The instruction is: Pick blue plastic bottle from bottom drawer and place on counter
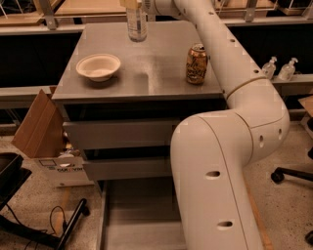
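White robot arm (230,161) fills the right side and reaches up and over to the far left of the flat grey metal worktop (151,78). Gripper (135,4) is at the top edge of the view, mostly cut off. Its fingers (130,4) look clamped on the top of the small clear blue plastic bottle (136,25). The bottle is upright, with its base at the far edge of the worktop; cannot tell if it is resting on the surface or just above it.

White round paper bowl (98,67) sits on the left of the worktop, well apart from the bottle. Gold-brown drink can (196,64) stands upright on the right, beside the arm.

The grey metal bottom drawer (139,215) is pulled out, bare grey floor showing, right part hidden by the arm. The two upper grey drawers (117,134) are closed.

Brown cardboard box (39,129) is on the floor left of the cabinet. Two clear pump dispenser bottles (279,69) stand on the ledge at right.
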Motion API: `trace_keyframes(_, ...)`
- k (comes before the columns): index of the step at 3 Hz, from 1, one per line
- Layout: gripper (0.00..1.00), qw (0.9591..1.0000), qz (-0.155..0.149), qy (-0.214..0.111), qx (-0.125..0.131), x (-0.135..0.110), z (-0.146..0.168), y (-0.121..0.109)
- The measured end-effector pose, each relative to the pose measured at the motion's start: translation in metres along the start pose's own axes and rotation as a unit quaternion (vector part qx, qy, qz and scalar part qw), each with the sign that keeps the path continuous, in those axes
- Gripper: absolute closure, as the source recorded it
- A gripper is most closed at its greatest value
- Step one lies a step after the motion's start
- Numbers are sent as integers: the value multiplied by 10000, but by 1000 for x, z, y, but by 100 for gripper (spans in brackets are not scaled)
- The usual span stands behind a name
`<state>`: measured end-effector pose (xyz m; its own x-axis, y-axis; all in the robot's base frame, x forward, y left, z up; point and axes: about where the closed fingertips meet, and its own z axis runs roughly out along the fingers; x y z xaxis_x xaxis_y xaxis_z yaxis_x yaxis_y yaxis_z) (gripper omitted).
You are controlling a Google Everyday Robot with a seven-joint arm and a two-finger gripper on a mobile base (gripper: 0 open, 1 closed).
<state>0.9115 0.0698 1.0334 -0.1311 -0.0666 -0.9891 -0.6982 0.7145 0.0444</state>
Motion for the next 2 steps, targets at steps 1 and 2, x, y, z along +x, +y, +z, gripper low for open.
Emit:
trace_keyframes(1,100,9997,255,-22,29,30,8,-12)
trace_keyframes(2,100,9988,487,84,76,53,8,-22)
